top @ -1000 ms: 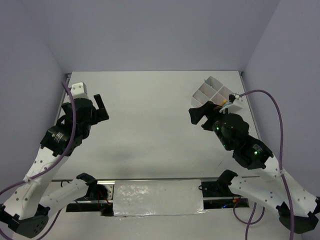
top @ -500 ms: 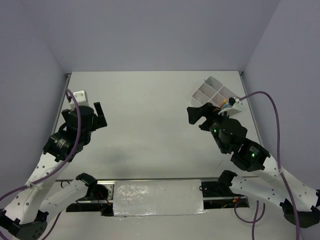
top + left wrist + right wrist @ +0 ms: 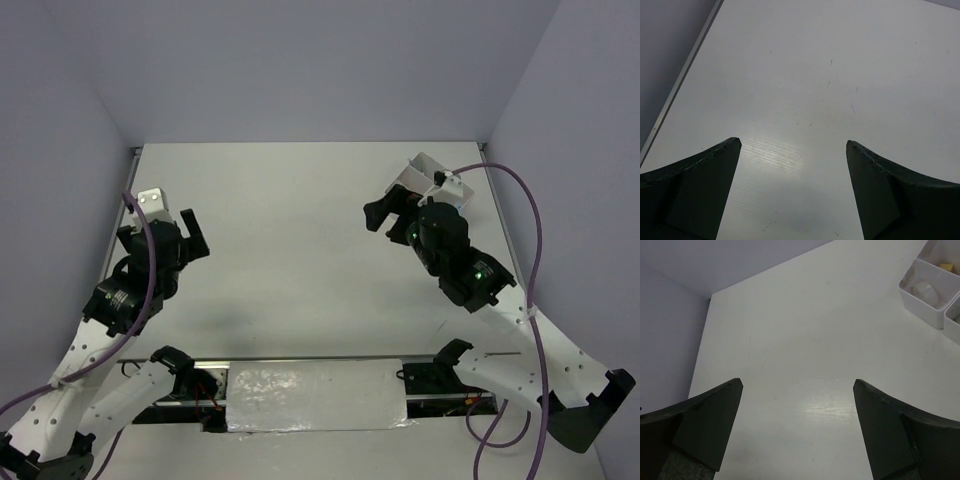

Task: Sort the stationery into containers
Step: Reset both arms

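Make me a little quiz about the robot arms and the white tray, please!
1. True or false: the left gripper is holding something.
2. Seen from above, where on the table does the white tray sit? A: the near left corner. B: the far right part. C: the middle.
3. Fill in the word: the jaws of the right gripper stand ____ (open or shut).
Key: 1 false; 2 B; 3 open.
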You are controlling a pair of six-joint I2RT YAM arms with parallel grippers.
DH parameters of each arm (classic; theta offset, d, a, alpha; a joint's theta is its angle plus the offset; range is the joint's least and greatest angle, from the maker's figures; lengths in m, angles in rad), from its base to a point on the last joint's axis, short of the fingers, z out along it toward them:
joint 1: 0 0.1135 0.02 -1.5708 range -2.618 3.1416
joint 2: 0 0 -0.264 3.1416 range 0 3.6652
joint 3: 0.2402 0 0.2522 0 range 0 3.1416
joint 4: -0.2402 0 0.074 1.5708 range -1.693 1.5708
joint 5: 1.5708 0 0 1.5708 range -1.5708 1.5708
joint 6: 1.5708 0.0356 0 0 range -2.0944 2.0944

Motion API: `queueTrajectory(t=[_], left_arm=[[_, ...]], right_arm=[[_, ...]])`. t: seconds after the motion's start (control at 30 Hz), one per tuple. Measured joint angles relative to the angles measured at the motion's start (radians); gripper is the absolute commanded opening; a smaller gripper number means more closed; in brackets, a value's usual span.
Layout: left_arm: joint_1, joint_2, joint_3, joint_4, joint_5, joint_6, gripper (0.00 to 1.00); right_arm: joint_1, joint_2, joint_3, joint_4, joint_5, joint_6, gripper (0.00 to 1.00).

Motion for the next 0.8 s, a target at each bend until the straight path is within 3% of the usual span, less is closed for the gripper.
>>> queueTrajectory(t=[0.07, 0.27, 0.37, 0.57, 0.67, 0.8], left_arm=[[0.0, 0.0, -0.006, 0.006, -0.002, 0.005, 0.99], [0.0, 0.0, -0.03, 0.026, 0.007, 0.031, 0.99], [0.0, -0.002, -0.046, 0.047, 0.017, 0.052, 0.99], [0.0, -0.014, -0.068, 0.062, 0.027, 0.075, 0.99], [0.0, -0.014, -0.068, 0.068, 0.032, 0.077, 0.99], [0.0, -0.014, -0.068, 0.07, 0.048, 0.078, 0.99]], right_arm=[[0.012, -0.034, -0.045, 0.026, 0.028, -0.001, 1.0], [0.068, -0.118, -0.288, 0.226, 0.34, -0.001, 1.0], [0.073, -0.093, -0.328, 0.225, 0.414, -0.002, 1.0], [0.045, -0.209, -0.327, 0.293, 0.303, -0.001, 1.0], [-0.034, -0.268, -0.309, 0.315, 0.212, 0.0, 1.0], [-0.136, -0.227, -0.25, 0.305, 0.126, 0.0, 1.0]])
